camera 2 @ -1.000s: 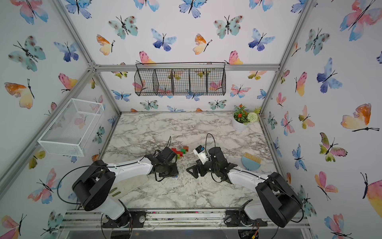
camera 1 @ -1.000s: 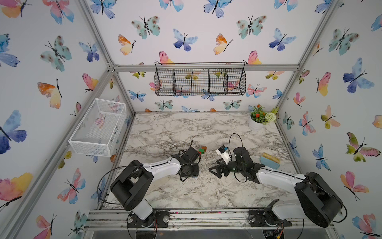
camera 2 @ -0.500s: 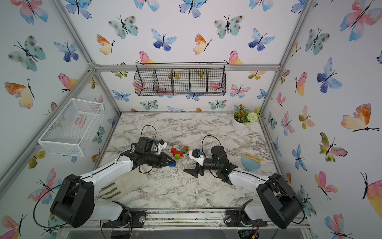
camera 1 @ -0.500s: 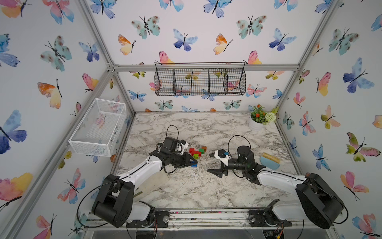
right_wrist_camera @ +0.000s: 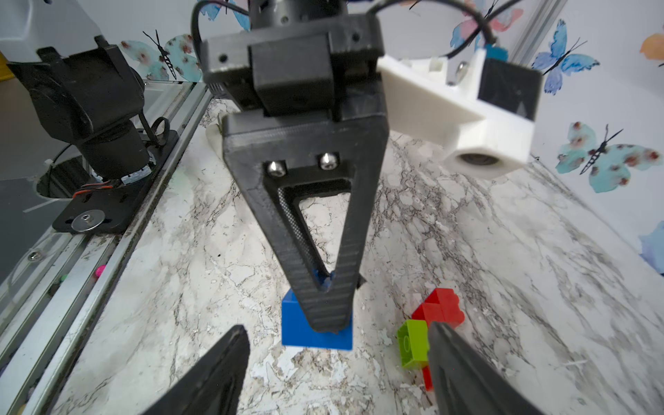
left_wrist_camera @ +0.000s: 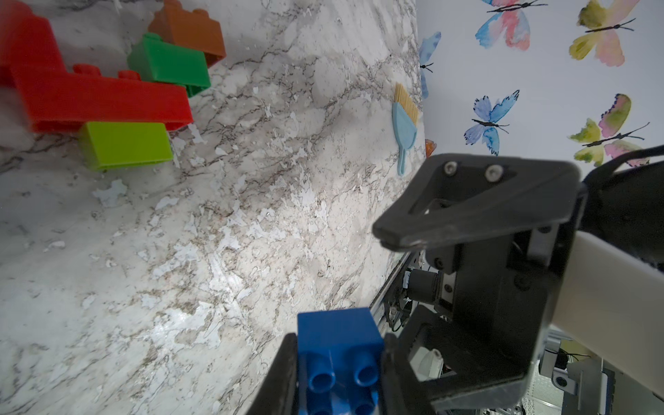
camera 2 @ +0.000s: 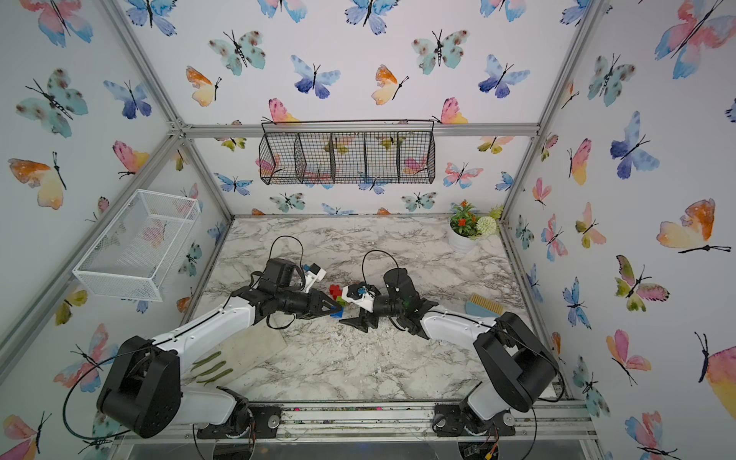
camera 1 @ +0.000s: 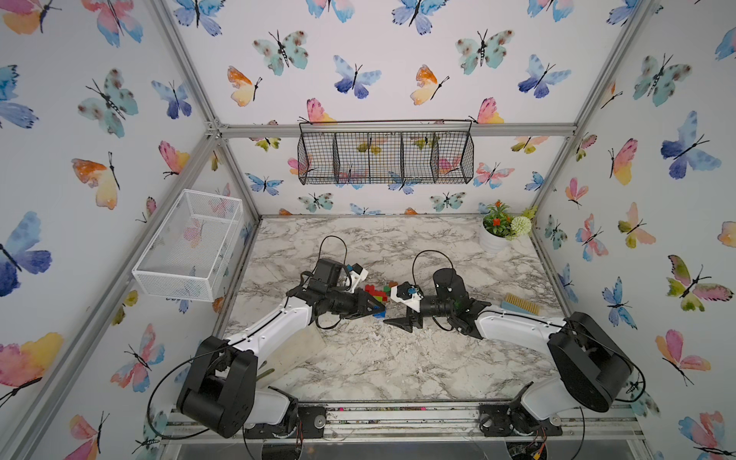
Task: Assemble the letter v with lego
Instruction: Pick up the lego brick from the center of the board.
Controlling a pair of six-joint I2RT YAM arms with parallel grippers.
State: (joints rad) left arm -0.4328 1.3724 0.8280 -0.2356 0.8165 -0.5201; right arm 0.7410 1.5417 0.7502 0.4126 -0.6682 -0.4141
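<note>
Six lego bricks [camera 1: 376, 292] sit near the middle of the marble table [camera 1: 398, 358], five joined and one held. The left gripper [camera 1: 376, 310] is clamped on the blue brick [left_wrist_camera: 339, 341], a finger on each side, its hollow studs facing the left wrist camera; it is lifted clear of the tabletop. It is near the lime green brick [left_wrist_camera: 125, 143] but apart from it.

The unfinished letter v [camera 2: 337, 294] lies flat. The longer red brick [left_wrist_camera: 100, 100] has the lime green one against one long side, and the dark green brick [left_wrist_camera: 169, 66] and small red brick [left_wrist_camera: 25, 43] on the other. The orange brick [left_wrist_camera: 190, 30] touches the dark green.

The right gripper [right_wrist_camera: 336, 327] faces the left one with its jaws spread wide and nothing between them. In both top views its white camera mount [camera 1: 406, 296] stands right against the cluster's edge.

The tabletop coating is flaked in pale patches around the bricks. A blue-handled brush [camera 1: 519, 306] lies near the right arm, and a flower pot [camera 1: 492, 243] stands in the far corner. A black wire basket [camera 1: 384, 153] hangs on the back wall and a white mesh basket [camera 1: 191, 247] on the side wall by the left arm. A pale board [camera 2: 239, 350] with green strips lies under that arm
</note>
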